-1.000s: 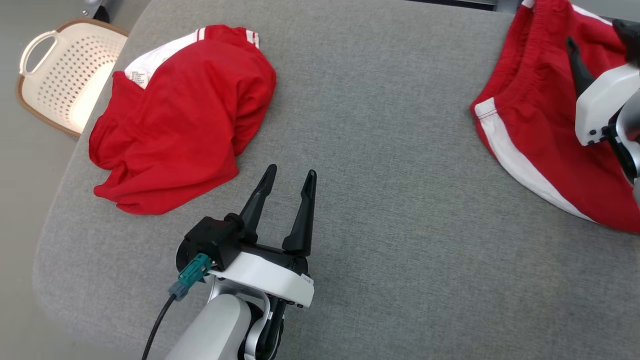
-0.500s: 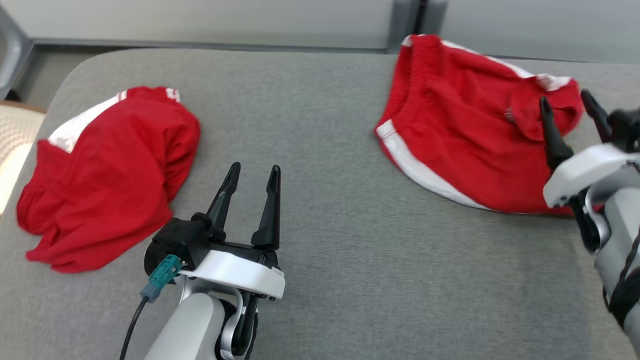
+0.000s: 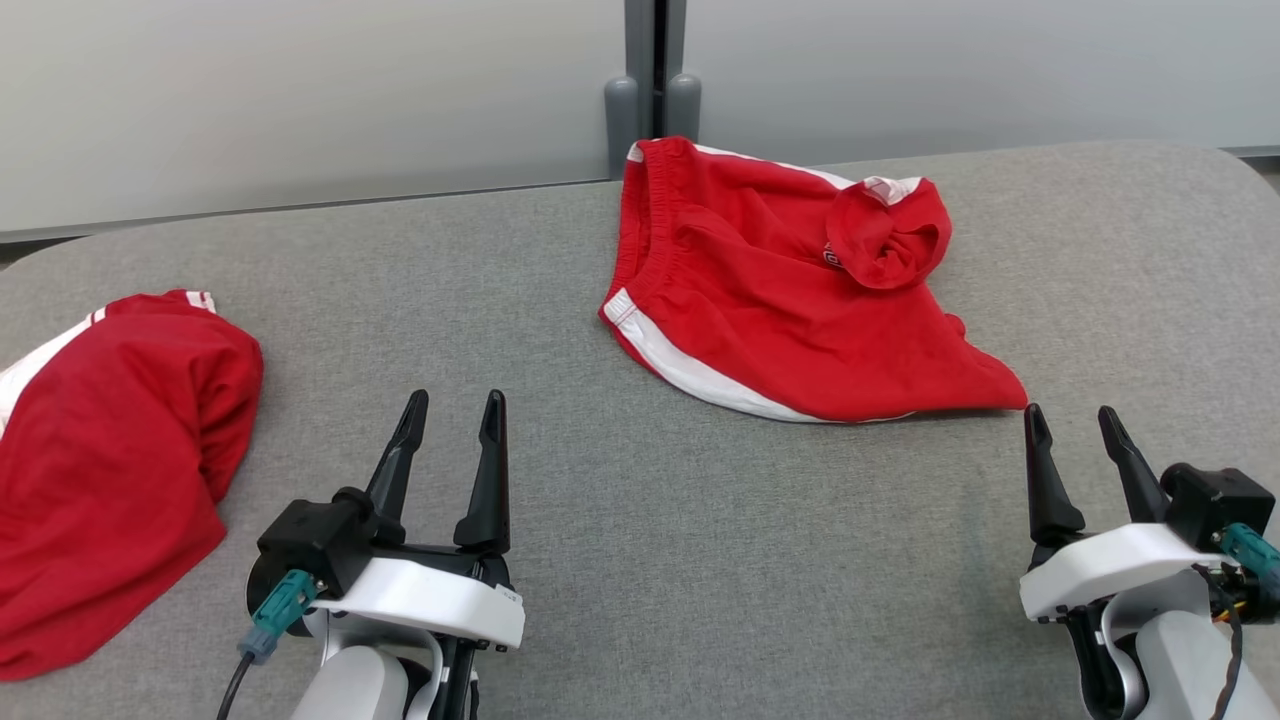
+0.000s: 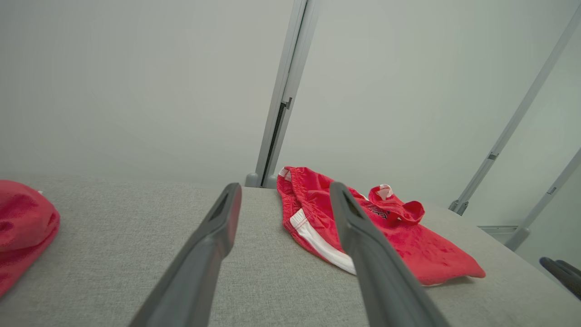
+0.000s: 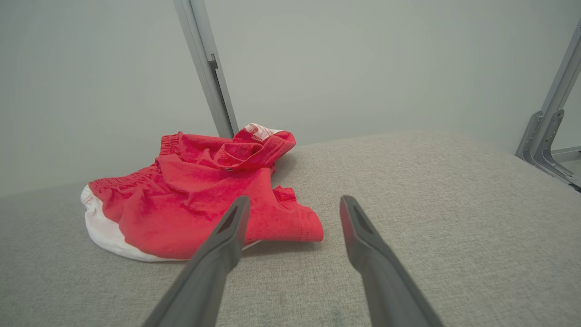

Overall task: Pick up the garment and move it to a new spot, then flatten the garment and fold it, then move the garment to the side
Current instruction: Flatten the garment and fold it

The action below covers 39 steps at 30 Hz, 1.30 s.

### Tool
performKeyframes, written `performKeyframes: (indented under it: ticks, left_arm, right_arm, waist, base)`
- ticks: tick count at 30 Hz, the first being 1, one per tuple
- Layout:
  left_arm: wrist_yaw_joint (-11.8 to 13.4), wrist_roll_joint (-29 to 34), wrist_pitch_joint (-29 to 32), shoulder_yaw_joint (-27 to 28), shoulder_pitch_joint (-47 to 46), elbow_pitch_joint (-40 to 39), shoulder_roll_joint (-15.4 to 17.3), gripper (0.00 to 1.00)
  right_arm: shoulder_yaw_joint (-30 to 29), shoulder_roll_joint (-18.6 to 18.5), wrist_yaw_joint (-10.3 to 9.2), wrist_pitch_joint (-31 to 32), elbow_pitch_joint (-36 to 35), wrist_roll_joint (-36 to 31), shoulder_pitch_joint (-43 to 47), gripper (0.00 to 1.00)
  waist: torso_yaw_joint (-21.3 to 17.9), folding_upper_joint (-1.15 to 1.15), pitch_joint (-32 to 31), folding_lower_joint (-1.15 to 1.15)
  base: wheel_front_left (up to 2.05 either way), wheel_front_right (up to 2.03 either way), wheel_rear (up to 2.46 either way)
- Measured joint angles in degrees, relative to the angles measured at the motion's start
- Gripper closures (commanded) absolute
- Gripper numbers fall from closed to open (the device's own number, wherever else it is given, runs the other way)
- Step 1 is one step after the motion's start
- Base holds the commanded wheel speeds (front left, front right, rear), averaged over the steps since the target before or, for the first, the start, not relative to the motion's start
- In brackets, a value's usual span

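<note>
1. Bench (image 3: 620, 560): the head camera has swung round in the last second, so the whole view has shifted. The cloth on the bench looks unmoved.
2. Red shorts (image 3: 780, 320), middle, by the far edge: one leg is rolled back on itself. A pinch there would likely lift a bunch and spoil the fold.
3. Crumpled red garment (image 3: 110, 470), far left: it is the same colour, so it is easily mistaken for the target.
4. Right hand (image 3: 1070, 412): wide and empty. It was over the shorts and now sits just short of their near corner.
5. Left hand (image 3: 455, 400): wide and empty, as before.

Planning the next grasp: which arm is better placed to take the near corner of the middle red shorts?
Probably right. The right gripper, jaws open, sits just off the near corner of the red shorts; the left gripper is farther away, nearer the other red garment.
</note>
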Motion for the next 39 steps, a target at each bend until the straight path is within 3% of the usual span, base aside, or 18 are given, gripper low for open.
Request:
performKeyframes:
  ticks: [10,28,29,30,31,39]
  left_arm:
    - [-0.92,0.55,0.0,-1.12,-0.21,0.56,-0.01,0.0]
    - [-0.85,-0.11,0.0,-3.32,-2.42,0.15,0.03,0.0]
    - [-0.86,-0.08,0.0,-3.25,-2.42,0.14,0.03,0.0]
    - [-0.9,0.02,0.0,-3.25,-2.42,0.14,0.03,0.0]
    - [-0.91,0.14,0.0,-3.21,-2.42,0.15,0.02,0.0]
    - [-0.9,0.1,0.0,-3.47,-2.44,0.15,0.01,0.0]
  right_arm:
    - [-3.59,1.72,-0.01,1.53,-2.25,-2.37,1.12,0.0]
    - [-4.9,-3.63,-0.01,8.76,3.96,-3.71,-7.5,0.0]
    - [-4.93,-3.64,0.0,9.06,4.46,-3.53,-7.89,0.03]
    - [-4.92,-3.69,0.0,9.42,5.01,-3.39,-8.27,0.69]
    - [-4.8,-3.85,0.0,9.53,5.48,-3.39,-8.55,1.0]
    - [-4.53,-5.02,0.0,8.4,6.93,-3.46,-10.02,1.0]
  waist:
    - [0.97,0.0,0.93,0.0]
    - [9.04,0.0,7.04,0.0]
    - [9.35,0.0,7.26,0.0]
    - [9.62,0.0,7.44,0.0]
    - [9.84,0.0,7.6,0.0]
    - [10.6,0.0,7.75,0.0]
  base:
    - [0.0,0.0,0.0]
    - [0.0,0.0,0.0]
    - [0.0,0.0,0.0]
    - [0.0,0.0,0.0]
    - [0.0,0.0,0.0]
    - [0.0,0.0,0.0]
